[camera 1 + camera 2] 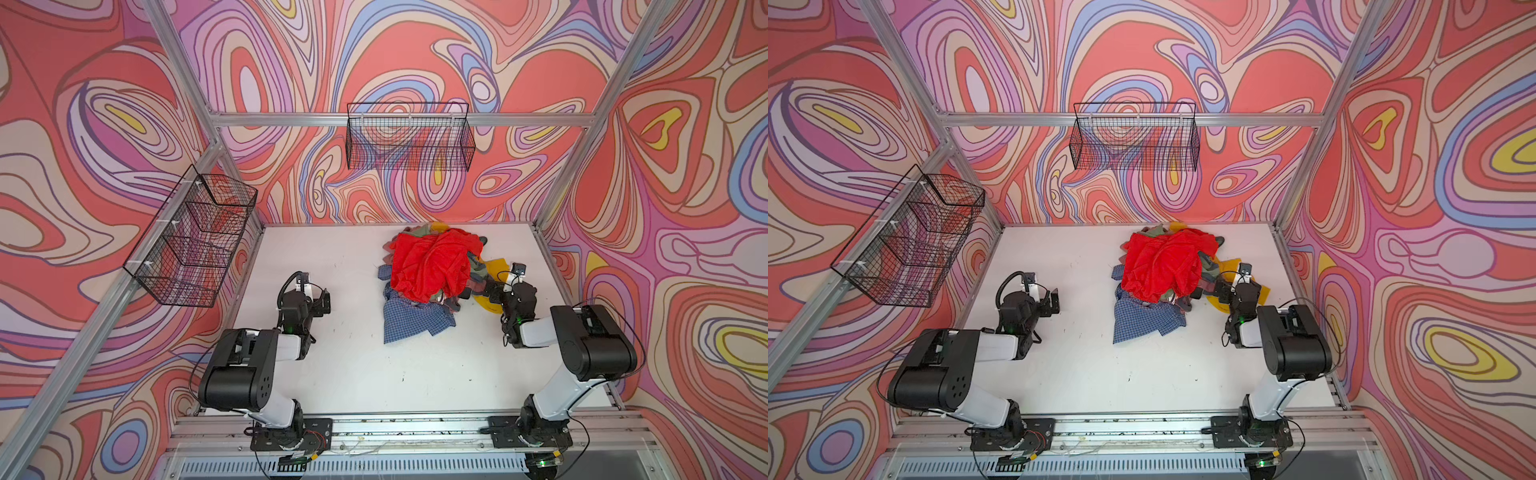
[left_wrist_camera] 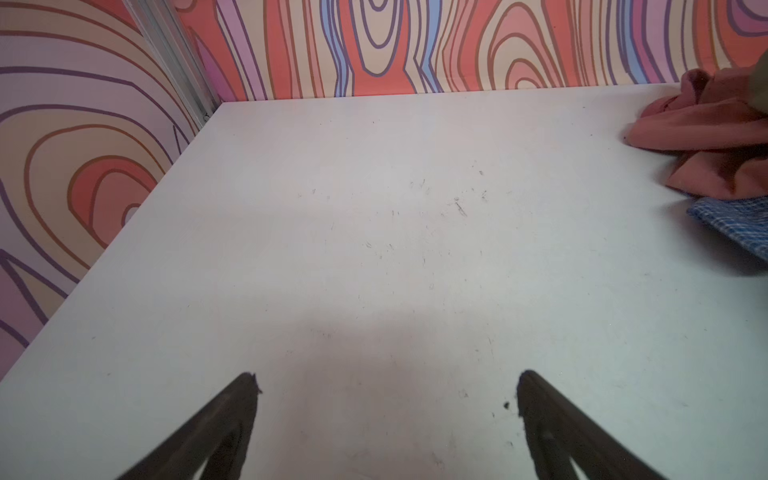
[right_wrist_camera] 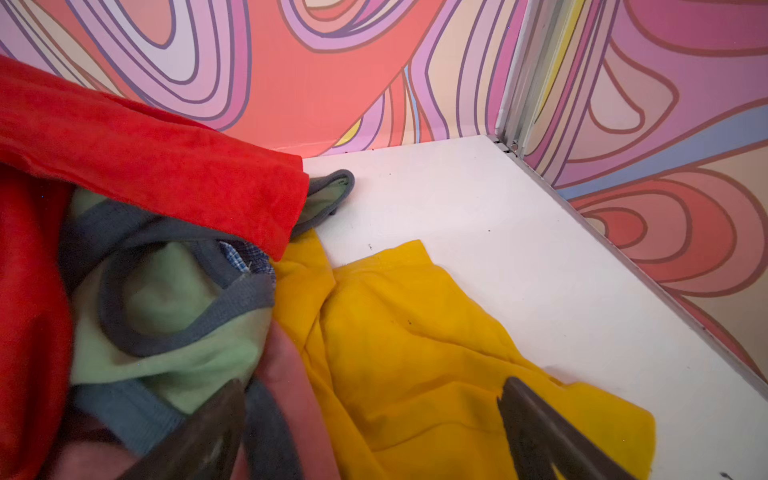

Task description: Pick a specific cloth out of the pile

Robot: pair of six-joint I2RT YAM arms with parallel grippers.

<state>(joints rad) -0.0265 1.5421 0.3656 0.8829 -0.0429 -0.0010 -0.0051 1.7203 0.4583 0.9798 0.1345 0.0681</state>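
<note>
Closest to me, the left gripper [image 2: 386, 382] is hanging over the bare, scuffed white counter [image 1: 374, 374], well apart from the clothes. Its dark jaws are standing spread wide, gripping nothing.

Further in on the right side, the right gripper [image 3: 374, 390] is sitting low at the pile's edge, its jaws also released and wide apart. In the right wrist view one finger is lying over the dull green piece with grey ribbed trim [image 3: 174, 299] and a dusty pink fold, and the other over the soft, wrinkly mustard-yellow cloth [image 3: 415, 353]. I cannot tell whether either finger is touching fabric.

That yellow cloth [image 1: 496, 266] is lying flat on the counter on the right side of the heap of mixed garments [image 1: 432, 291], its inner edge tucked under the others. The crumpled bright red cloth [image 1: 432, 262] is draping over the top of the heap, and the blue checked shirt [image 1: 409, 318] is spreading out from beneath it toward me.

On the left rail, a black wire-mesh basket with dividers [image 1: 195, 237] is hanging. On the far rail, a long rectangular black wire basket [image 1: 409, 137] is hanging. The swirled wall print is showing through both meshes, and both are empty.
</note>
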